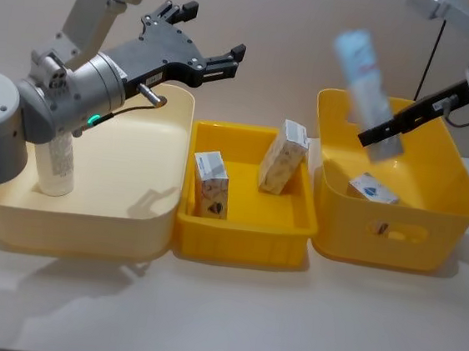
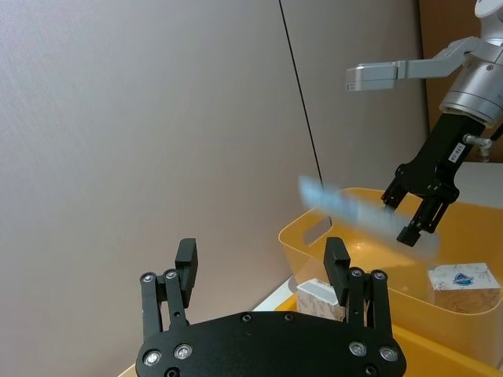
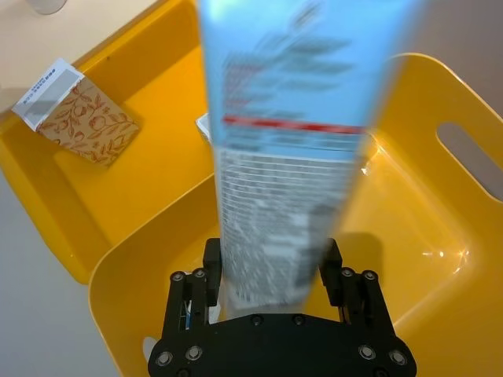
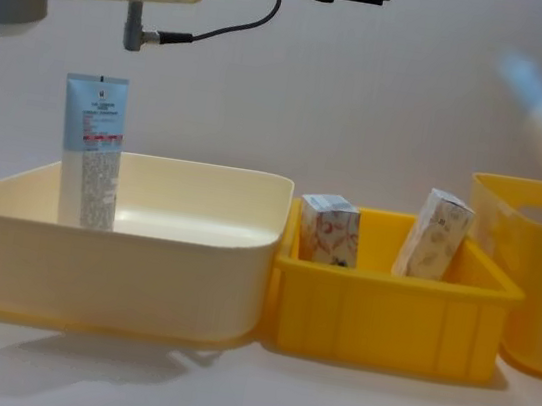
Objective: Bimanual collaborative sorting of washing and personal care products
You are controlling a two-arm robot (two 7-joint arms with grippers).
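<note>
Right hand (image 1: 383, 134) releasing tube (image 1: 361, 71) above right bin (image 1: 461, 178). Left hand (image 1: 205, 36) released, waiting over cream bin (image 1: 159, 210), one tube (image 4: 91, 147) inside. Two cartons (image 1: 210, 183) unsorted.

Falling light-blue tube (image 1: 366, 76) tilted above deep yellow bin (image 1: 460, 187); second tube (image 1: 55, 165) upright in cream bin (image 1: 159, 210); two floral cartons (image 1: 210, 184) in shallow yellow tray (image 1: 241, 235).

I see a plain, matte beige-grey wall panel (image 1: 292, 31) behind my work area, with a thin dark vertical seam (image 2: 302, 118) running down it. Below lies a smooth off-white tabletop (image 1: 228, 317), evenly lit and carrying soft shadows. A brown wooden surface (image 2: 448, 31) shows beyond the wall's edge.
</note>
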